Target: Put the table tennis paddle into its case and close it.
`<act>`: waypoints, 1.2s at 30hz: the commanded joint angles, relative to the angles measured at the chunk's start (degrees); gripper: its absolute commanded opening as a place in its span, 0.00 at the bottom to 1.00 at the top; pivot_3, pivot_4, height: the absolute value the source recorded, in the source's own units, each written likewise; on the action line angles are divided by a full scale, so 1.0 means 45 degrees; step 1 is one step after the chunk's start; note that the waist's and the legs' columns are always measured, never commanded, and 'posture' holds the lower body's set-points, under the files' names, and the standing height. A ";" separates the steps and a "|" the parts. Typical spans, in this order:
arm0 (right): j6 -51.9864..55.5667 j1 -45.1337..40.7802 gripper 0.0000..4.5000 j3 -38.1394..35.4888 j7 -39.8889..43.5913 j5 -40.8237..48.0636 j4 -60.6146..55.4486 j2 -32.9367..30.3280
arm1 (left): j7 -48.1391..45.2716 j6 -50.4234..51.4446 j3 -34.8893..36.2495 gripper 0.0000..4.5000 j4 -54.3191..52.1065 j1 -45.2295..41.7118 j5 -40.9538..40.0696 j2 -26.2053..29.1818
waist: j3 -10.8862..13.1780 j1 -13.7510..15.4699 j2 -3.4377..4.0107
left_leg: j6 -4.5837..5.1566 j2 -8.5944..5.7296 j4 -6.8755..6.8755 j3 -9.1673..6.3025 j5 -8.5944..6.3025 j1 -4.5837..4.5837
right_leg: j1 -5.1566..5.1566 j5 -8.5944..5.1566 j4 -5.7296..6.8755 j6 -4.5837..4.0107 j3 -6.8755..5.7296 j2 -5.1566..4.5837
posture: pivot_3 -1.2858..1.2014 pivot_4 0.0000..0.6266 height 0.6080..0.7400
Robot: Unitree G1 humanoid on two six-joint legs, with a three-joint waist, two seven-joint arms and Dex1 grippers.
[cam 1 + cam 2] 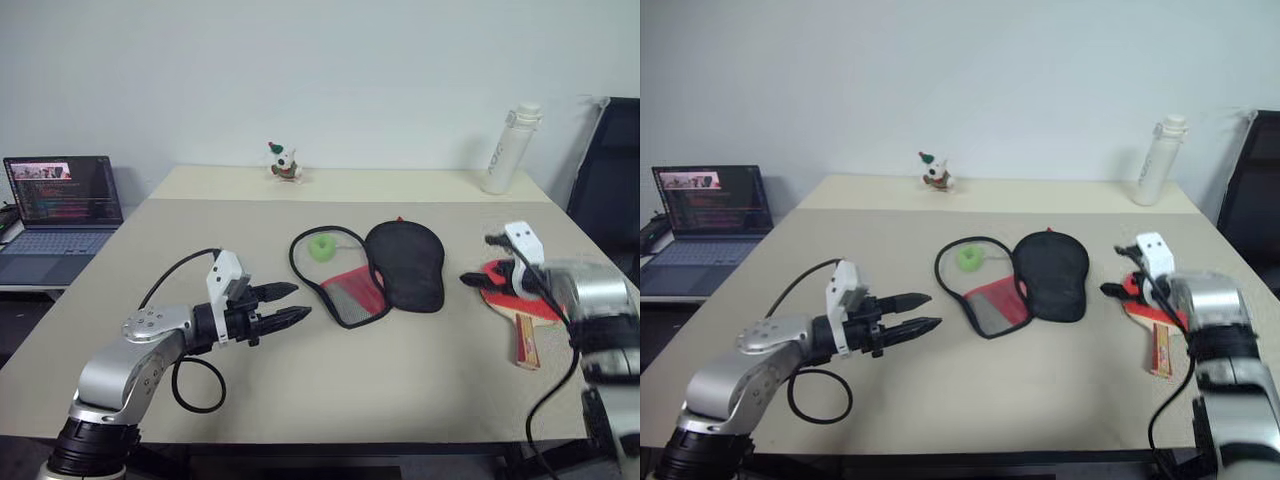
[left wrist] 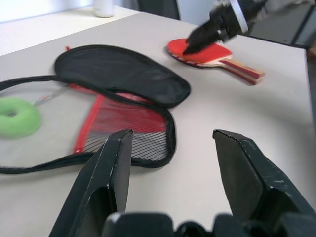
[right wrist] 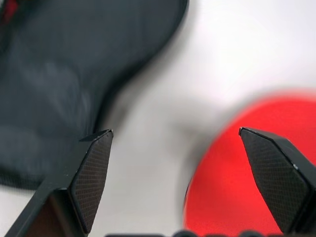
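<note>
While the right gripper (image 1: pixel 478 262) holds its two black fingers wide apart and empty above the round red rubber face of the table tennis paddle (image 1: pixel 515 306), that flat wooden-handled bat lies near the beige table's (image 1: pixel 400 390) right edge. Just beside it, toward the middle, the soft black-and-red zip case (image 1: pixel 405 262) lies unzipped, its green ring pull (image 1: pixel 322 247) alongside. Near the front left, the left gripper (image 1: pixel 290 304) hovers with fingers parted, holding nothing.

Left gripper (image 1: pixel 290 305) and right gripper (image 3: pixel 180 148) both seemingly parted
</note>
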 commanded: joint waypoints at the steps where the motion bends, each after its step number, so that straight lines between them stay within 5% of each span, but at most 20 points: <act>1: 0.2015 0.1246 1.00 -0.1800 -0.2098 0.0077 -0.4063 0.1129 | -0.0502 -0.0384 -0.0203 0.63 -0.0058 -0.0368 0.0011 -0.0027 | -0.0002 -0.0047 0.0003 | -0.0004 0.0000 -0.0001 -0.0006 0.0002 0.0001 | 0.0002 0.0000 0.0005 0.0000 -0.0002 0.0001 | 0.52 0.24 1.00; 11: 0.3530 0.3464 1.00 -0.3661 -0.5691 -0.0656 -0.7838 0.3854 | -0.1722 -0.0728 -0.0864 0.63 0.0797 -0.1657 0.0357 0.0027 | -0.0004 0.0014 0.0004 | -0.0018 -0.0016 0.0002 -0.0027 0.0012 0.0009 | 0.0009 -0.0001 0.0016 0.0001 -0.0015 0.0006 | 0.52 0.24 1.00; 31: 0.2197 0.3212 1.00 -0.4626 -0.6806 -0.0256 -0.4150 0.4701 | -0.1700 -0.0721 -0.0657 0.63 0.0824 -0.1602 0.0730 0.0128 | -0.0058 -0.0094 -0.0082 | -0.0007 -0.0009 0.0007 -0.0028 0.0011 0.0043 | 0.0043 0.0003 0.0018 0.0001 -0.0003 0.0017 | 0.52 0.24 1.00; 36: 0.2064 0.3013 0.64 -0.4809 -0.7035 -0.0108 -0.3763 0.4861 | -0.1502 -0.0667 -0.0497 0.63 0.0625 -0.1303 0.0665 0.0232 | -0.0080 -0.0153 -0.0117 | 0.0023 -0.0009 0.0010 -0.0031 0.0024 0.0049 | 0.0051 0.0026 0.0022 0.0010 -0.0004 0.0015 | 0.52 0.24 1.00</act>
